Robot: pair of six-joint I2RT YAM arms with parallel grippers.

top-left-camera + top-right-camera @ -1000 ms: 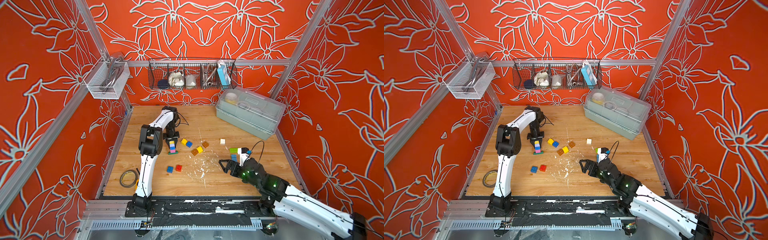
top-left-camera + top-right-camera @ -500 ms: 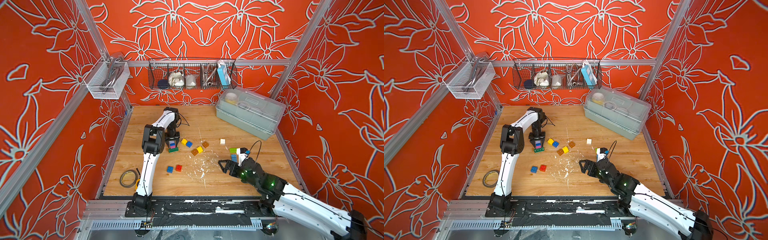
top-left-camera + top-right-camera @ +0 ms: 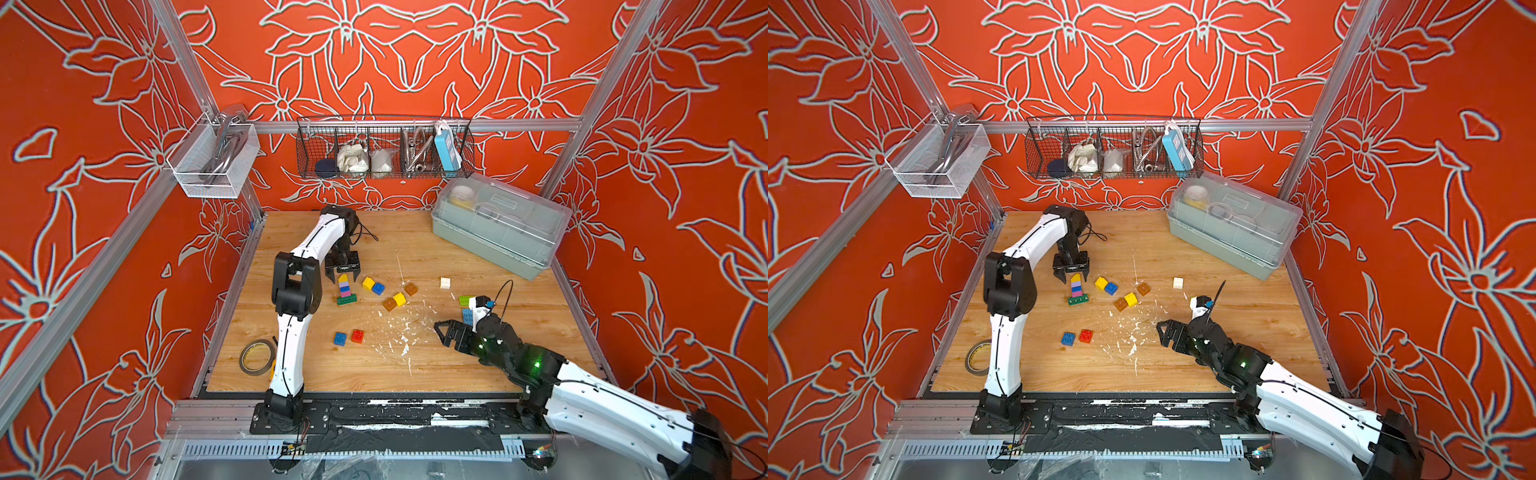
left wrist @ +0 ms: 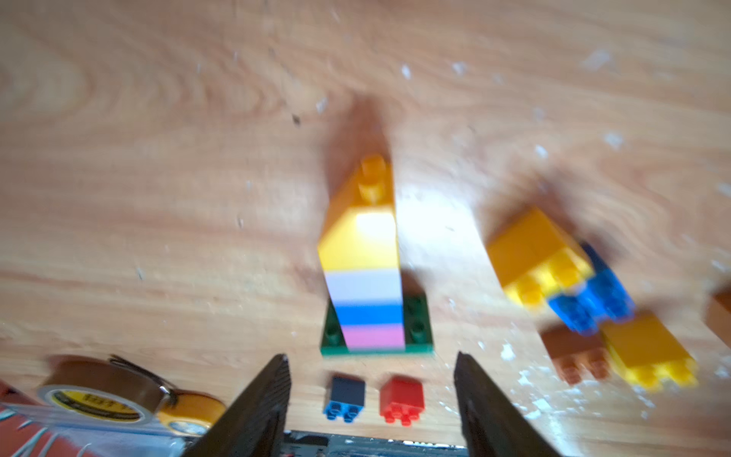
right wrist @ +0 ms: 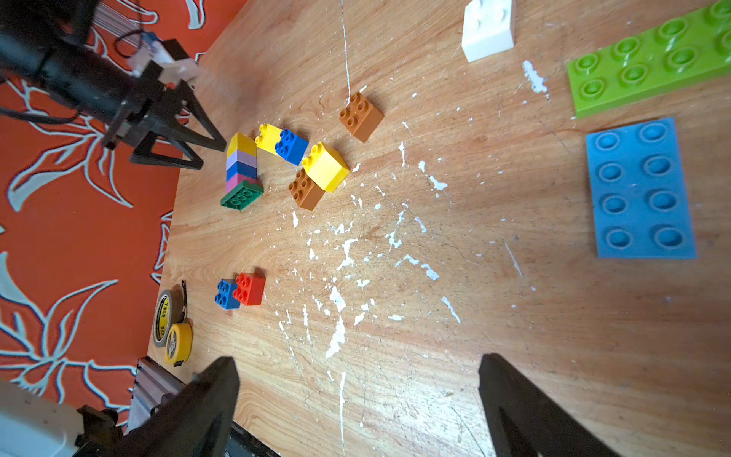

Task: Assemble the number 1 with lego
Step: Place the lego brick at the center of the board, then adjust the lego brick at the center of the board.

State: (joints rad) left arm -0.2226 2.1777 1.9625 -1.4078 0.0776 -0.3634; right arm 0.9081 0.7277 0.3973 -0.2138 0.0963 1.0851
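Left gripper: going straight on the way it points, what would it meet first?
Most likely the stacked lego column, centred ahead of its open fingers in the left wrist view; which brick first, depth leaves unclear.

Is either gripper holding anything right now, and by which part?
Nothing is held. The left gripper is open, clear of the stack; the right gripper is open and empty.

Fifteen lego bricks (image 5: 362, 116), one tape roll (image 5: 162, 318)

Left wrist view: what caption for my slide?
Open left claw near a yellow-lilac-blue-pink plastic lego tower on a dark green plate.
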